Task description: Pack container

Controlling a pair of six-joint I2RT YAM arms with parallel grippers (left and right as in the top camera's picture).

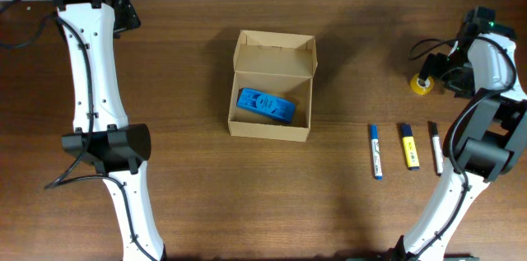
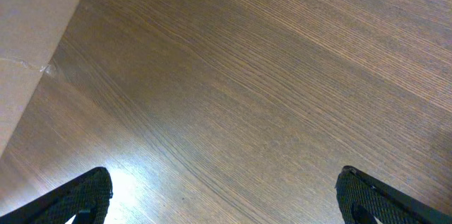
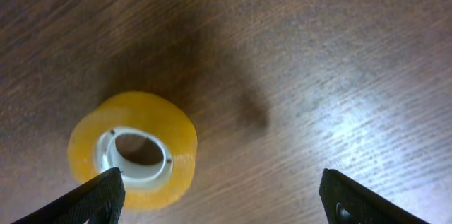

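**Mia:** What is closest to us on the table [image 1: 247,187]?

**Ben:** Three pens lie side by side but apart: a blue marker [image 1: 375,151], a yellow marker [image 1: 409,146] and a black-and-white marker [image 1: 435,147]. Each one points from 6 o'clock to 12 o'clock. They sit at about 4 o'clock from the container [image 1: 268,129], well apart from it. The right arm bends over the wood just beside the last pen.

**Mia:** Where is the container?

**Ben:** In the middle of the table. Its long side runs from 9 o'clock to 3 o'clock and its open top faces up. The lid [image 1: 276,62] stands up on the 12 o'clock side. A blue case [image 1: 265,104] lies inside, slanted from 10 o'clock to 4 o'clock.

**Mia:** And farther away?

**Ben:** A yellow tape roll [image 3: 134,150] lies flat at 3 o'clock from the container, far off. The right gripper [image 3: 222,192] hangs over it with its fingers wide apart, one finger just beside the roll. The left gripper [image 2: 226,196] is at 10 o'clock, far back, also spread wide over bare wood, holding nothing.
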